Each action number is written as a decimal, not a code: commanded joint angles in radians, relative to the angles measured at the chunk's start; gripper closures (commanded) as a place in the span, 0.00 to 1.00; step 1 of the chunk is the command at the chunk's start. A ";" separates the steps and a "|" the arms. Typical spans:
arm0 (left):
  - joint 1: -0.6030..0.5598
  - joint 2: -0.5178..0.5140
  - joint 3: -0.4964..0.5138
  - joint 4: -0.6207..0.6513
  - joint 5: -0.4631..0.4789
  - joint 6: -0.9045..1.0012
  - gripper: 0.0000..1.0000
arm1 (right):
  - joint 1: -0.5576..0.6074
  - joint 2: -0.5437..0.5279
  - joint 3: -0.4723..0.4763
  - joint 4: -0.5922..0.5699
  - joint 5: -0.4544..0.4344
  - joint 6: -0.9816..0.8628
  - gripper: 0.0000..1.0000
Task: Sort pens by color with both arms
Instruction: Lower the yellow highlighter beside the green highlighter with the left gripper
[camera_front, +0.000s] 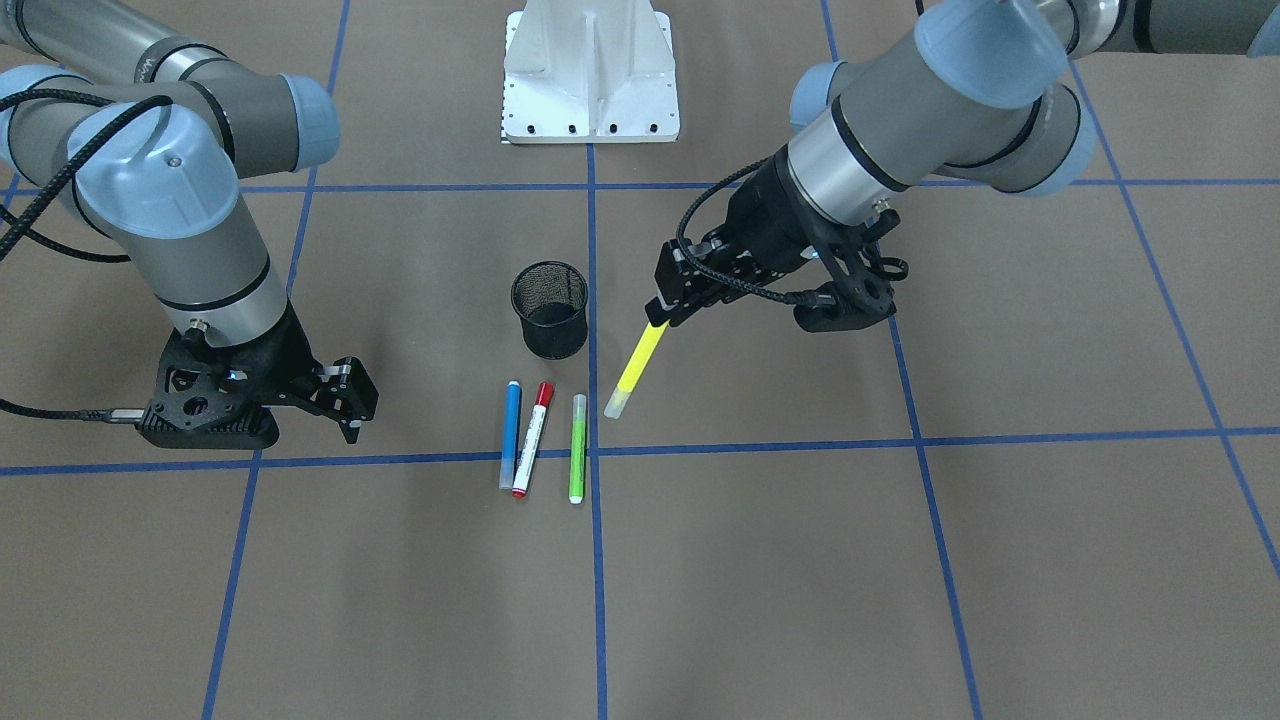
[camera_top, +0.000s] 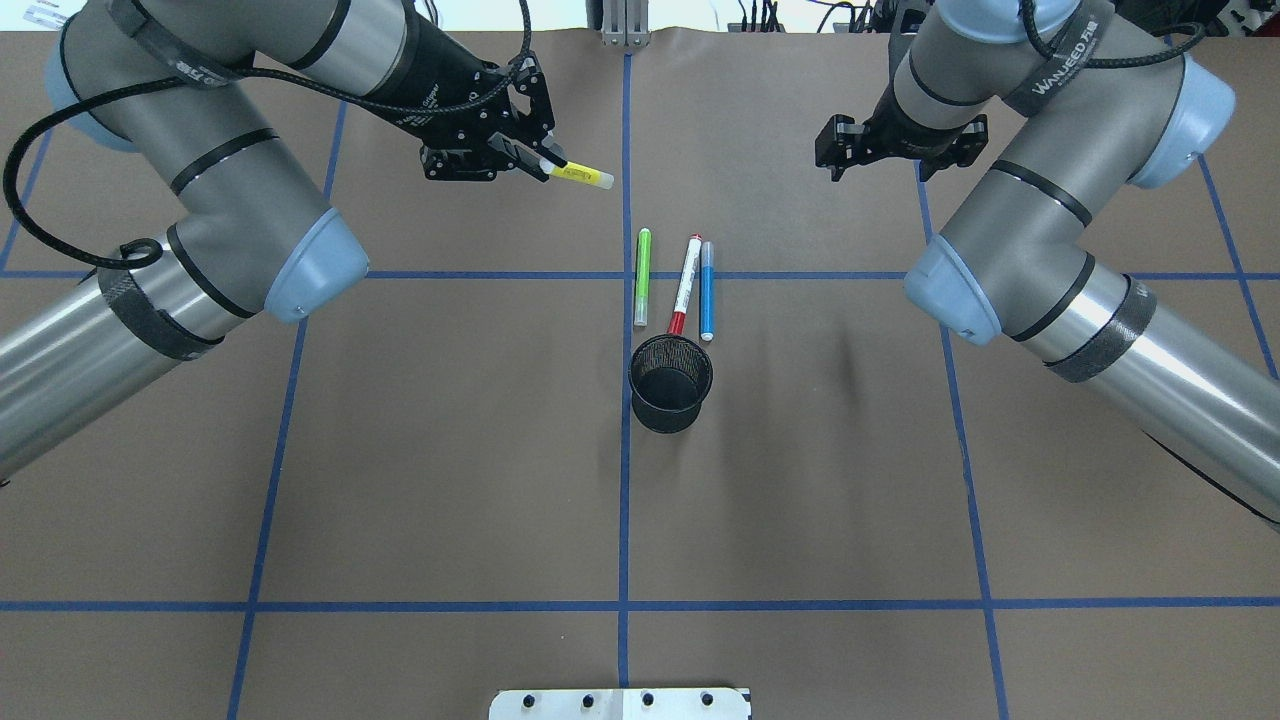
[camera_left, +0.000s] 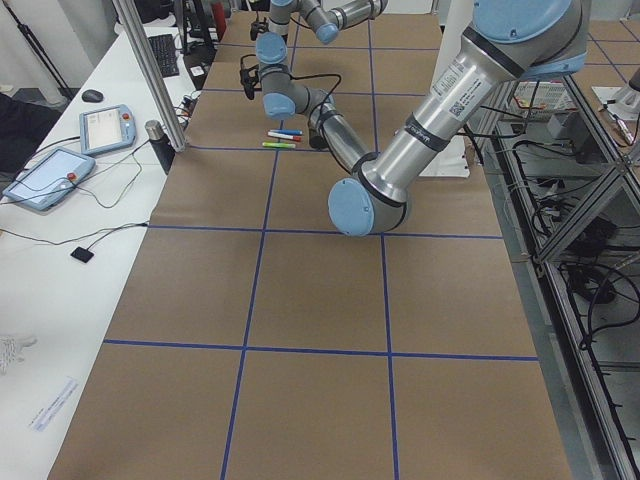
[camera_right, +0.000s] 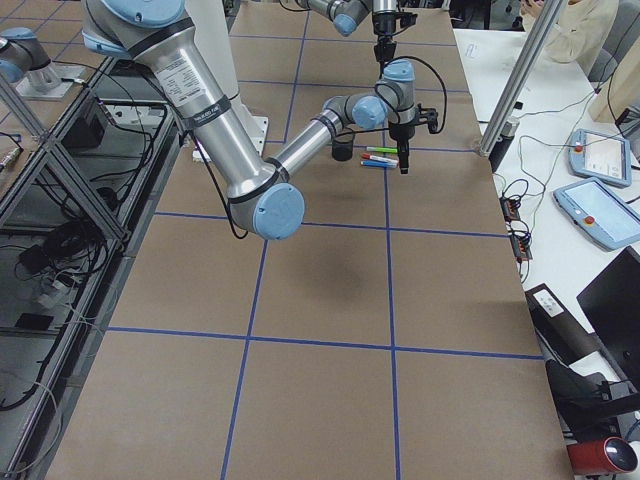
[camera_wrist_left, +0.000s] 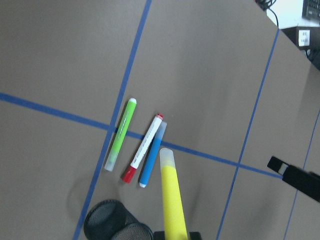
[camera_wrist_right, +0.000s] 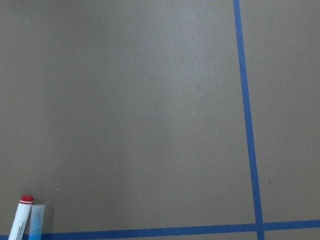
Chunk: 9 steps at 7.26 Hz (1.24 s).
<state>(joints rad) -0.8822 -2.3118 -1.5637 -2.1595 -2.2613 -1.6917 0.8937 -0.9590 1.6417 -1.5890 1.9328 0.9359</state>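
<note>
Black left gripper (camera_front: 660, 312), closed on one end of the yellow pen (camera_front: 638, 362). The pen slants down and away from the jaws, and its free end hangs near the top of the green pen (camera_front: 577, 448). That end is well above the brown paper table (camera_front: 900, 580). Beside the green pen lie the red-capped white pen (camera_front: 532, 438) and the blue pen (camera_front: 510, 433), these two close together, just in front of the black mesh cup (camera_front: 549, 310). The right gripper (camera_front: 350, 400) hovers well apart, jaws seemingly parted and empty.

The step in hand is probably carrying the yellow pen to its place. An end grip lets a pen pivot, so slow travel is advisable. The barrel should be level before release, clear of the green pen and the cup.
</note>
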 joint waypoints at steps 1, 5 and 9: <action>0.014 -0.001 0.086 -0.031 0.159 0.006 0.76 | -0.001 -0.001 0.003 0.001 0.002 0.009 0.02; 0.187 0.003 0.200 -0.141 0.393 0.140 0.80 | -0.002 -0.003 0.001 0.004 0.002 0.011 0.02; 0.244 0.014 0.212 -0.142 0.396 0.207 0.75 | -0.002 0.000 0.003 0.006 0.006 0.006 0.02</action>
<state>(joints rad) -0.6553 -2.2974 -1.3517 -2.3004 -1.8655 -1.5003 0.8912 -0.9596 1.6431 -1.5833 1.9371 0.9448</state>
